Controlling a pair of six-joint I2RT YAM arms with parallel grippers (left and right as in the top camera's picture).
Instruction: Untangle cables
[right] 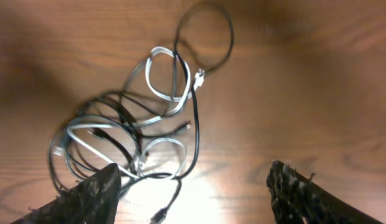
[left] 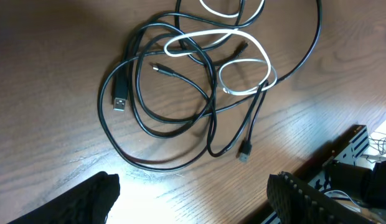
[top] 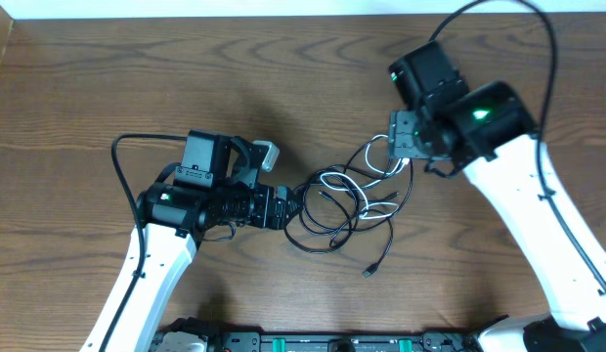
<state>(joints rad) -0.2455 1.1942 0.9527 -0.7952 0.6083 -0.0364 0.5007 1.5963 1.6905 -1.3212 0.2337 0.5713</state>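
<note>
The tangled cables (top: 347, 205) lie near the middle of the table (top: 88, 78), between the two arms, so the left gripper (left: 194, 183) hangs open and the right gripper (right: 194, 177) partly open, apparently holding nothing, ready to pull strands apart.

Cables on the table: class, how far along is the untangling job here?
Done: nothing visible; the cables lie in one tangled pile, the white cord looped through black ones. In hand: nothing; the left gripper hangs open and the right gripper partly open by the pile, holding no cord. Left: all the separating.
</note>
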